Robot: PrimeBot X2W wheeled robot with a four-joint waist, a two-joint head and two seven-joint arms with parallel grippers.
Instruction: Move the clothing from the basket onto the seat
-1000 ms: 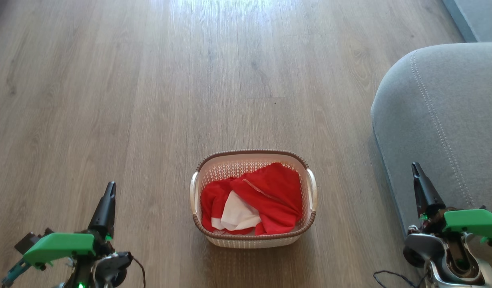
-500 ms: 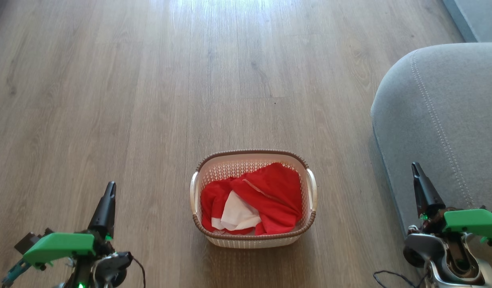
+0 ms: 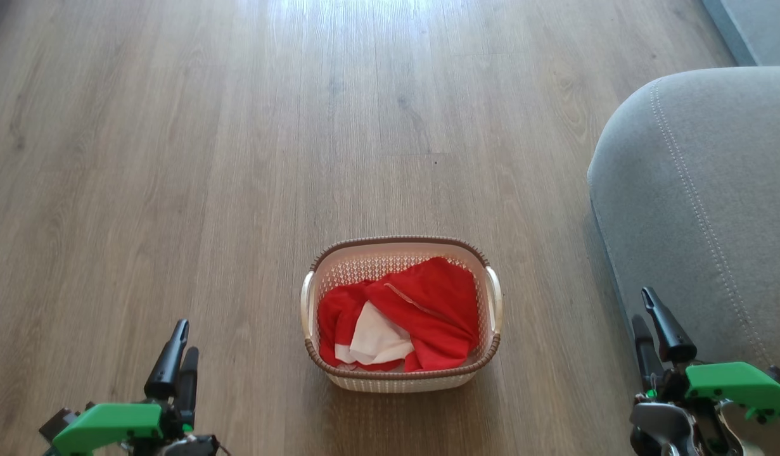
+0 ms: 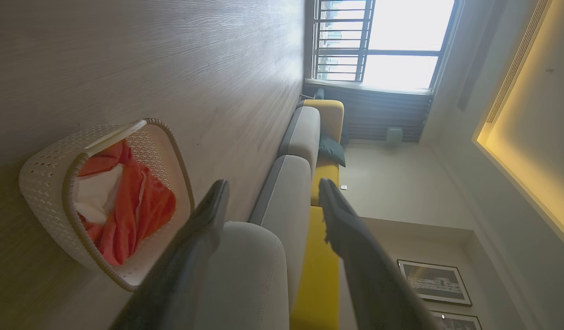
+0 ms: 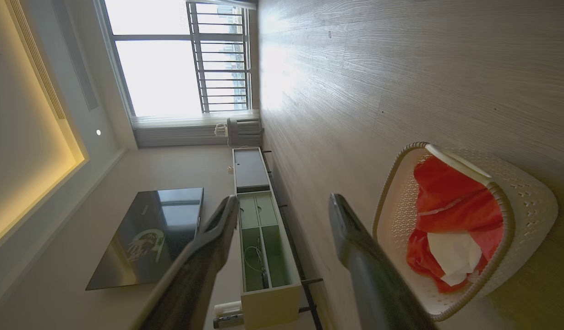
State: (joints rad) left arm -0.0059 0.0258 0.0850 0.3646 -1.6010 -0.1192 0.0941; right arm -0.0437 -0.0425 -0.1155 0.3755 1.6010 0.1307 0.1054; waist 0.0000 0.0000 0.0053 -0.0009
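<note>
The cream perforated basket with a brown rim stands on the wood floor, low in the middle of the head view. Red clothing with a white panel lies bunched inside it. The grey seat with a stitched seam rises at the right. My left gripper is at the lower left, open and empty, well left of the basket. My right gripper is at the lower right beside the seat's edge, open and empty. The left wrist view shows the basket and clothing; the right wrist view shows the basket and clothing.
Wood floor stretches ahead and to the left. In the left wrist view a grey and yellow sofa runs toward a bright window. In the right wrist view a low TV cabinet and a dark screen stand along the wall.
Both grippers have dropped lower in the head view and their fingers have parted. The basket, clothing and seat have not moved.
</note>
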